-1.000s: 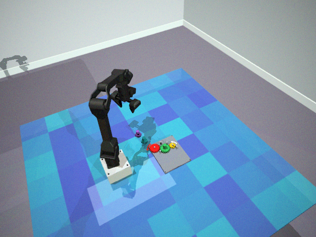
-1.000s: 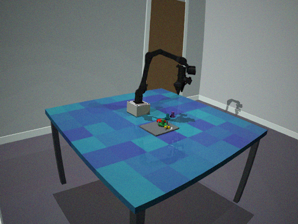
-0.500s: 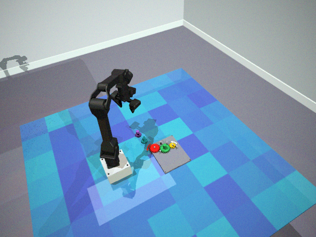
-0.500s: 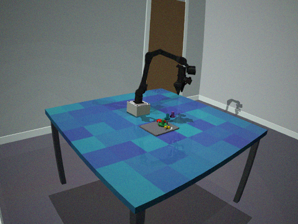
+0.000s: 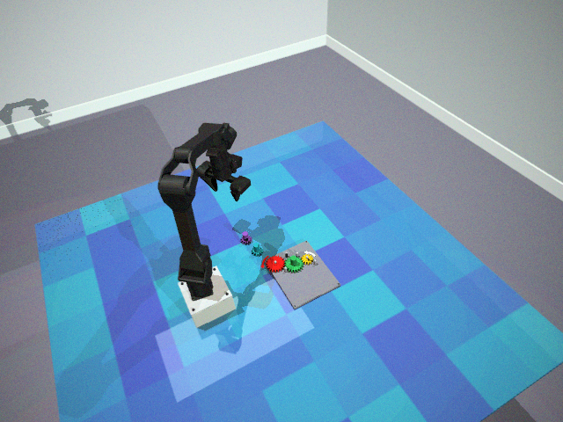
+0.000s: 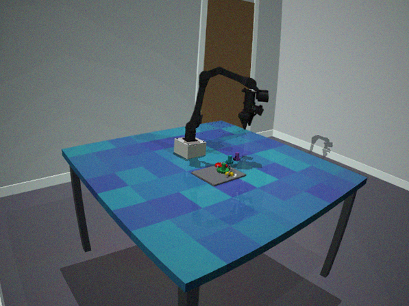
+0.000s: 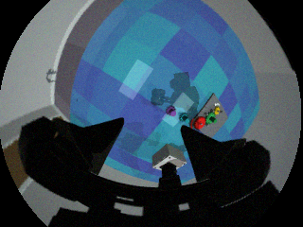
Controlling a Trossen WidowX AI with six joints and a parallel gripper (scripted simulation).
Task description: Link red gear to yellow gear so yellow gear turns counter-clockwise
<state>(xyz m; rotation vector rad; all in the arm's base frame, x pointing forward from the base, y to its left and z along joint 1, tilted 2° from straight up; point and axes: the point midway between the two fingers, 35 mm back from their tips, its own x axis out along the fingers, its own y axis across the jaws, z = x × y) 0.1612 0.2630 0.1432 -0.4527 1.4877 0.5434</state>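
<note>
The grey board point(image 5: 306, 283) point(image 6: 210, 179) point(image 7: 219, 124) lies on the table. On it the red gear point(image 5: 273, 263) point(image 6: 218, 165) point(image 7: 200, 123), a green gear point(image 5: 294, 264) point(image 6: 223, 170) point(image 7: 211, 118) and the yellow gear point(image 5: 307, 260) point(image 6: 229, 174) point(image 7: 217, 110) stand in a row, the green between the other two. The green gear looks low on the board; exact tooth contact is too small to tell. A teal gear point(image 5: 257, 250) point(image 6: 229, 160) point(image 7: 184, 116) and a purple gear point(image 5: 245, 237) point(image 6: 236, 156) point(image 7: 170, 111) stand on the table beside the board. My gripper point(image 5: 225, 194) point(image 7: 153, 124) is open and empty, high above the table, away from the board.
The arm's white base block point(image 5: 211, 309) point(image 6: 189, 150) point(image 7: 167, 157) stands on the table near the board's red-gear side. Small empty pegs show beside the green gear on the board. The gripper's shadow falls on the table near the purple gear.
</note>
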